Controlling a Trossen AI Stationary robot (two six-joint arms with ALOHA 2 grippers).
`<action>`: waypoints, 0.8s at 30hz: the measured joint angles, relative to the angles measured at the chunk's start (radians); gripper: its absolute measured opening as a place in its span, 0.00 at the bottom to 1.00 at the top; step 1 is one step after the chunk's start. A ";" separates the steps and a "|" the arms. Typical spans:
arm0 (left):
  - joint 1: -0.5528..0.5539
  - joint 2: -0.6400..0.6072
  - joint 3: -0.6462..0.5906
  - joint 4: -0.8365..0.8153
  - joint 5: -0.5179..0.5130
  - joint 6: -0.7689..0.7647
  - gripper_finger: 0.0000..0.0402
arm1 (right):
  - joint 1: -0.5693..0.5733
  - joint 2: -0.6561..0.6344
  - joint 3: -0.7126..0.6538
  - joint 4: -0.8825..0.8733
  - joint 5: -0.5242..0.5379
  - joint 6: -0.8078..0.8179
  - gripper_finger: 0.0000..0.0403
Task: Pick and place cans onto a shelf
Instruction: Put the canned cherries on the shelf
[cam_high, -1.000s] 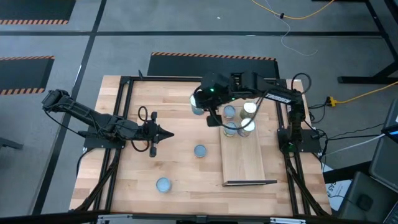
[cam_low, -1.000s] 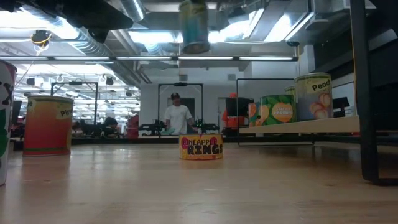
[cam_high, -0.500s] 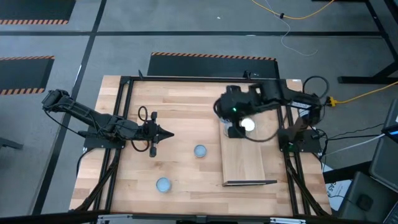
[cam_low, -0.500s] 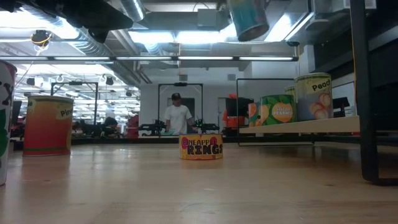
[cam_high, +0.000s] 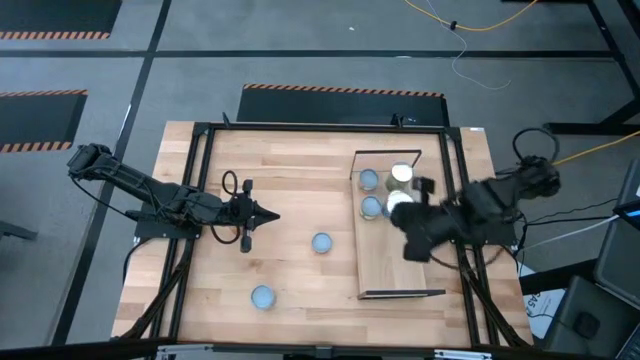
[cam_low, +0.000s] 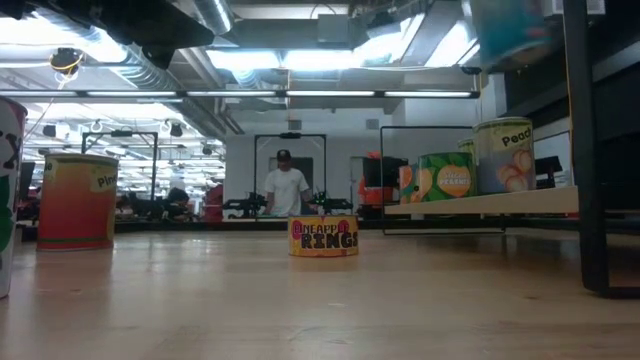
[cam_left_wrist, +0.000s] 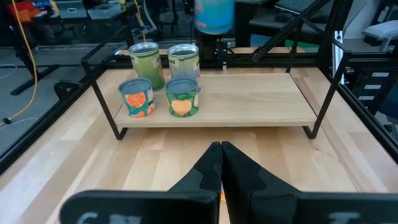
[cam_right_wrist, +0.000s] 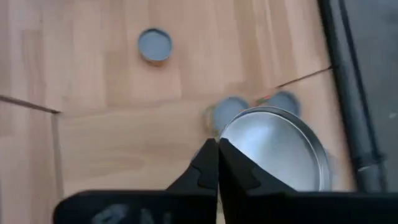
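travel across the shelf (cam_high: 390, 265) has been made by the right arm within the last second; it was over the shelf's counter-side edge beside the stored cans, and is now reached in from the right side, with the right tool (cam_high: 415, 243) placed above the shelf just past the group of four cans (cam_high: 371, 206) standing at the far end; the carried can (cam_low: 510, 25) has been swept rightward with it in the low view and is seen blurred and high above the board; in the left wrist view the same can (cam_left_wrist: 214, 15) is seen aloft over the shelf's far edge; this is judged to be the transport step, with lowering and release not yet done; two loose cans (cam_high: 321, 243) are left on the counter (cam_high: 290, 180) to be fetched afterwards.

the right arm is held high, folded back over its base, wrist turned downward; in its own wrist view the fingers are seen drawn together, with the can's silvery top (cam_right_wrist: 273, 149) lying right at their tips, so the can is taken to be clamped, though the exact hold cannot be made out; the left arm is parked over the counter's left half, its tool (cam_high: 272, 214) closed on nothing and pointed toward the shelf.
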 joint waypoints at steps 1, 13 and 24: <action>0.000 0.000 0.000 0.000 0.000 -0.001 0.00 | 0.031 -0.030 -0.051 0.030 0.006 0.047 0.00; 0.000 0.000 0.000 0.000 0.002 -0.007 0.00 | 0.273 -0.191 -0.469 0.243 0.137 0.385 0.02; 0.000 0.000 0.000 0.001 0.002 -0.007 0.00 | 0.277 -0.191 -0.661 0.395 0.180 0.388 0.02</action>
